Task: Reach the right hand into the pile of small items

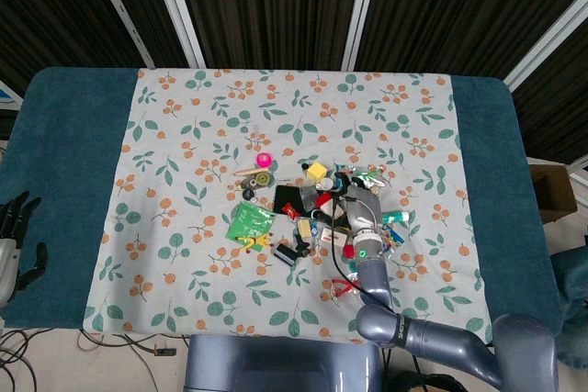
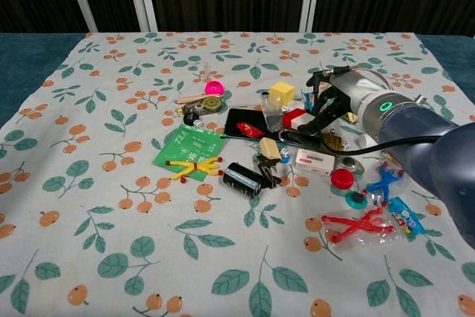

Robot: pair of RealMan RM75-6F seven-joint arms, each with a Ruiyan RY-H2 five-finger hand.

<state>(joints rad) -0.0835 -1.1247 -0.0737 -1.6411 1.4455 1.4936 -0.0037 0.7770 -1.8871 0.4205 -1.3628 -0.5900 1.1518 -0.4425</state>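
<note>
The pile of small items lies mid-table on the floral cloth. It includes a yellow cube, a black phone, a green tea packet and a black cylinder. My right hand is at the pile's right side, with its dark fingers dipped among the items beside a red-and-white piece. Whether it holds anything is hidden. My left hand hangs off the table's left edge with fingers apart, holding nothing.
A pink ball sits at the pile's far left. A red disc, a blue figure and a red figure lie near my right forearm. Teal table borders flank the cloth.
</note>
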